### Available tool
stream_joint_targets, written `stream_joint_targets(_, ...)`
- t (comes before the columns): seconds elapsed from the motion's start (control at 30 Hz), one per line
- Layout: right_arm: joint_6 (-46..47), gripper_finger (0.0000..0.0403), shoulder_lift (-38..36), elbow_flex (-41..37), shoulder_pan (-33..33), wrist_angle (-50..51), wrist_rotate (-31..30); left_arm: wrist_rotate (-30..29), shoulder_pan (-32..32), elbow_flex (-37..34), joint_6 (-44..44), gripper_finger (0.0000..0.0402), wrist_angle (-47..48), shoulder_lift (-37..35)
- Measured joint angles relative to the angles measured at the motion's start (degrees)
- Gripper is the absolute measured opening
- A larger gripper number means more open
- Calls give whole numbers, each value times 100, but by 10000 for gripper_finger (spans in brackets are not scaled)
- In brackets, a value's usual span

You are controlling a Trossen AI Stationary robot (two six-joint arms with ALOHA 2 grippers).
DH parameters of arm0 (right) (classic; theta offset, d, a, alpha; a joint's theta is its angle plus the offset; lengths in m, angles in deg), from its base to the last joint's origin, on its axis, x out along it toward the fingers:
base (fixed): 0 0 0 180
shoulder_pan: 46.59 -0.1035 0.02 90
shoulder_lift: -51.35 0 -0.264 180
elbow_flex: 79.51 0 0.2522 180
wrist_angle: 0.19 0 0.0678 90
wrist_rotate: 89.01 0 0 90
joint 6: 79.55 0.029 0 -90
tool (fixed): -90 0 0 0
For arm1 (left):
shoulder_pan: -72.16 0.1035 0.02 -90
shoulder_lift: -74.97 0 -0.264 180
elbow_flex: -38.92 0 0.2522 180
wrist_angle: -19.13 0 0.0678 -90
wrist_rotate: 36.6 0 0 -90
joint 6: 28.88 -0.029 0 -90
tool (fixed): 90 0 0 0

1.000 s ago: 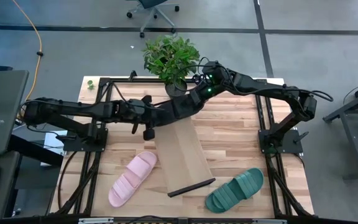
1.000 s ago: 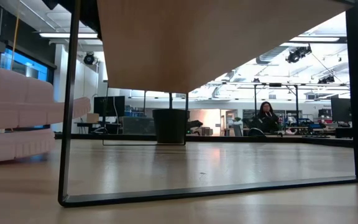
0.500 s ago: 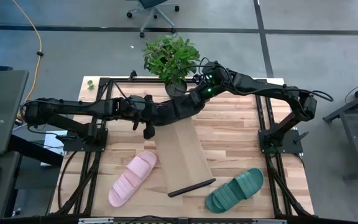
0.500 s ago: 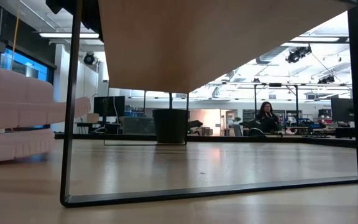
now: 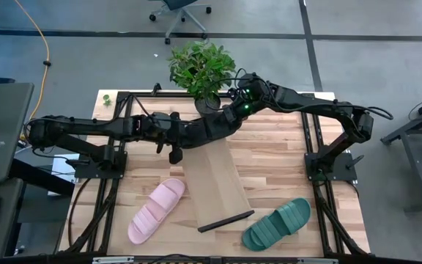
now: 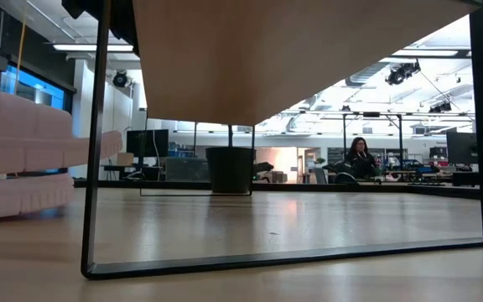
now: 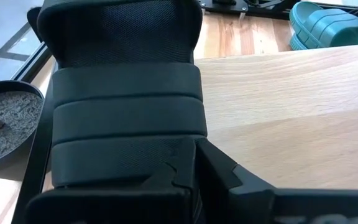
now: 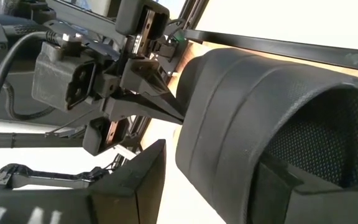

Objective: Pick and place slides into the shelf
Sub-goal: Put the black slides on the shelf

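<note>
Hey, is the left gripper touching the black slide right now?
Touching. In the right wrist view the left gripper has its fingers pinched on the strap edge of the black slide, no gap showing; the left wrist view shows the slide right against its fingers.

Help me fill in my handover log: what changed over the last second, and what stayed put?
The left end effector edged slightly toward the black slide and closed; its tips now meet at the strap's edge, though a firm grip cannot be confirmed. The right arm, the shelf, the pink slide and the green slide stayed as they were.
</note>
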Motion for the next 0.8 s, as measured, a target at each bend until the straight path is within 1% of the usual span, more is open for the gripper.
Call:
stream_joint_targets(0.37, -89, 176, -27, 0, 1, 24, 10, 48, 0, 15, 83, 0, 132, 0)
stream_joint_targets(0.6, -61, 176, -78, 0, 127, 28, 35, 53, 2, 16, 133, 0, 130, 17)
stream_joint_targets(0.8, -128, 176, -175, 2, 169, 264, 17, 47, 2, 20, 136, 0, 134, 22)
